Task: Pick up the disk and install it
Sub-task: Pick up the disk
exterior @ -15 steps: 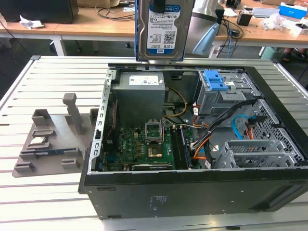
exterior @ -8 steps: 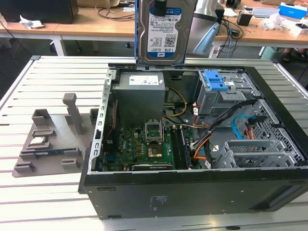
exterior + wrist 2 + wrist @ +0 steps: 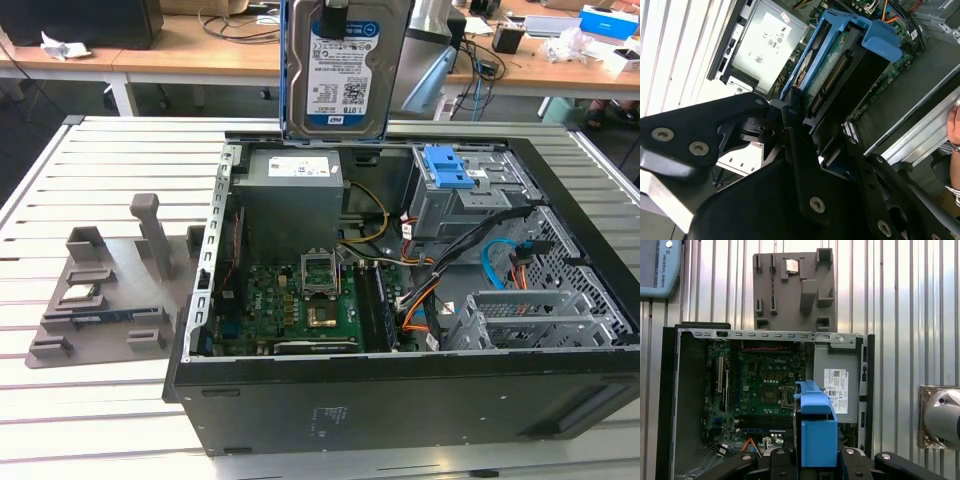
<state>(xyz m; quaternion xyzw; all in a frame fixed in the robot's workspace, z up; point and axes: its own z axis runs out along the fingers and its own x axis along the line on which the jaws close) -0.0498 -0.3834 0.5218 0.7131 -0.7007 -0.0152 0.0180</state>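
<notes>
Gripper (image 3: 817, 117) has the disk (image 3: 345, 70) pinched tight by one end, so it hangs upright in the air over the open PC case (image 3: 400, 410), label facing the camera (about 12 o'clock in the exterior view). Its blue bracket (image 3: 815, 435) shows up nicely in the first wrist view. The drive cage (image 3: 455, 190) with the blue latch sits inside the case, roughly 2 o'clock from the motherboard (image 3: 300, 300) and apart from the disk. A grey parts tray (image 3: 110, 300) holding a small chip (image 3: 78, 293) lies at 9 o'clock from the case.
</notes>
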